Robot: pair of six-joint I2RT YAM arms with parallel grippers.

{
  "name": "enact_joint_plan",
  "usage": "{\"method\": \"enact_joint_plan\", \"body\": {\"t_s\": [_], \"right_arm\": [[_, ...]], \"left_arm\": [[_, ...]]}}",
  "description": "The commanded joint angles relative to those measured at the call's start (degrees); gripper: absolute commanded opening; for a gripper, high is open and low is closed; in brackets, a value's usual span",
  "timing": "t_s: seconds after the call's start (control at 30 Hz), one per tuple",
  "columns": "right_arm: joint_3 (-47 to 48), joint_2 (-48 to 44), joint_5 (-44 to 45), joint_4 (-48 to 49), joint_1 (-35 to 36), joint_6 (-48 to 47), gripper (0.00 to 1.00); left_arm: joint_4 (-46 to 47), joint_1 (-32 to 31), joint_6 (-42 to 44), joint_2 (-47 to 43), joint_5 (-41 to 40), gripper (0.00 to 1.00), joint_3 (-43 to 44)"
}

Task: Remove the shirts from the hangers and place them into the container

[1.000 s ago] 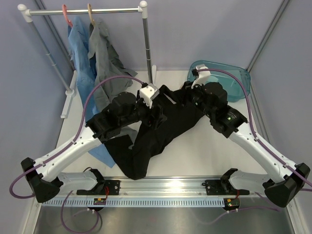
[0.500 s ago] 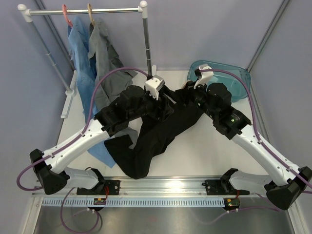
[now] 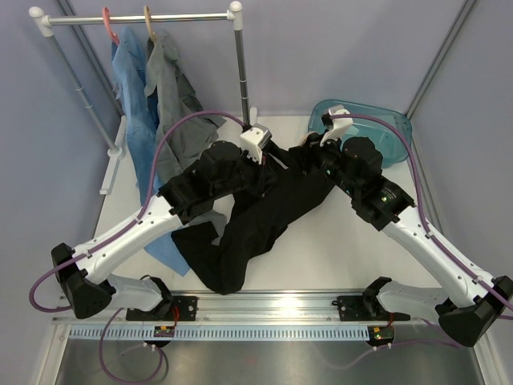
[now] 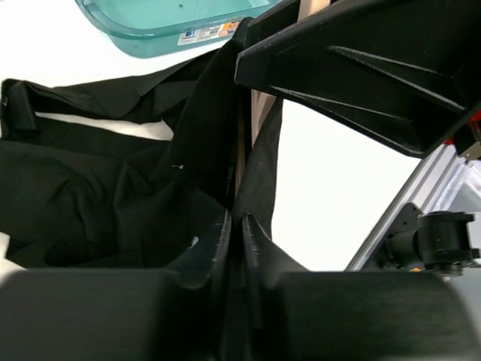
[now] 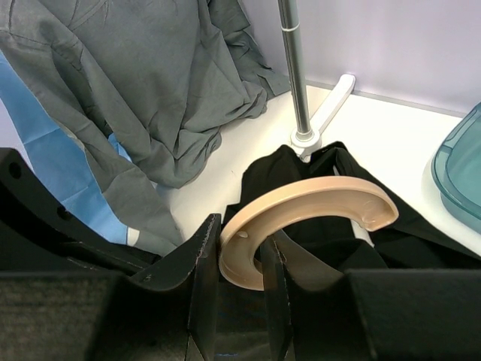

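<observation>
The black shirt (image 3: 264,216) lies spread on the table, its collar end lifted between the two grippers. A tan hanger (image 5: 316,199) is still in it; my right gripper (image 5: 237,248) is shut on the hanger's curved hook. In the left wrist view the black shirt (image 4: 90,195) hangs down from the hanger (image 4: 259,113) into my left gripper (image 4: 234,226), whose jaws are shut on a fold of the cloth. From above, the left gripper (image 3: 272,164) and right gripper (image 3: 311,156) stand close together. The teal container (image 3: 393,132) sits at the back right, behind the right arm.
A grey shirt (image 3: 172,88) and a light blue shirt (image 3: 132,80) hang from a tan hanger (image 3: 148,18) and a pink hanger (image 3: 108,22) on the white-and-metal rail (image 3: 184,16) at the back left. The rail's right post (image 5: 293,68) stands just behind the black shirt.
My left arm swung right and back toward the right gripper, and its jaws went from wide open to shut on the black cloth. The right gripper kept hold of the hanger hook.
</observation>
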Motion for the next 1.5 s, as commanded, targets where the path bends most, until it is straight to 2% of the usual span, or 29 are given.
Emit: {"method": "enact_joint_plan", "body": {"t_s": [0.0, 0.03, 0.1, 0.23, 0.43, 0.8, 1.0, 1.3, 1.37, 1.4, 1.43, 1.47], "right_arm": [[0.73, -2.11, 2.64, 3.53, 0.12, -1.01, 0.0], [0.47, -2.29, 3.17, 3.44, 0.3, -1.1, 0.0], [0.03, -2.46, 4.66, 3.27, 0.21, -1.45, 0.0], [-0.5, -2.73, 13.53, 2.13, 0.21, -2.24, 0.0], [-0.68, -4.22, 24.25, -0.16, 0.21, -0.41, 0.0], [3.01, -2.99, 38.66, -5.69, 0.21, 8.65, 0.0], [2.4, -4.48, 36.22, -4.12, 0.12, 11.11, 0.0], [1.52, -7.29, 33.15, -3.15, 0.21, 14.19, 0.0], [0.56, -7.82, 30.35, -1.57, 0.12, 14.19, 0.0], [0.29, -7.91, 29.38, -0.7, 0.21, 13.5, 0.0], [0.11, -7.83, 28.5, -0.6, 0.21, 13.23, 0.0], [-0.32, -7.82, 26.31, -0.51, 0.21, 12.79, 0.0]], "left_arm": [[2.36, -0.3, -0.8, -0.67, 0.16, 0.05, 1.84], [2.27, -0.3, -0.89, -0.93, 0.24, 0.0, 1.67], [2.27, -0.3, -0.81, -2.16, -0.02, 0.0, 1.49], [0.96, -0.3, 1.21, -6.29, -2.38, 0.0, 1.23], [-4.05, -0.3, 4.03, -14.27, -11.26, 0.0, -1.05], [-5.11, -0.3, 1.04, -24.83, -8.72, 0.0, -11.33], [-5.2, -0.3, -0.18, -27.39, -9.34, 0.0, -15.03], [-4.67, -1.44, -3.7, -27.04, -3.45, 0.01, -19.34], [-4.67, -2.14, -3.53, -25.99, -3.36, 0.13, -19.08], [-4.67, -2.23, -3.44, -25.9, -3.53, 0.22, -18.9], [-4.76, -2.23, -3.27, -25.9, -4.58, 0.47, -18.64], [-4.85, -2.23, -2.92, -26.16, -5.11, 0.63, -18.29]]}}
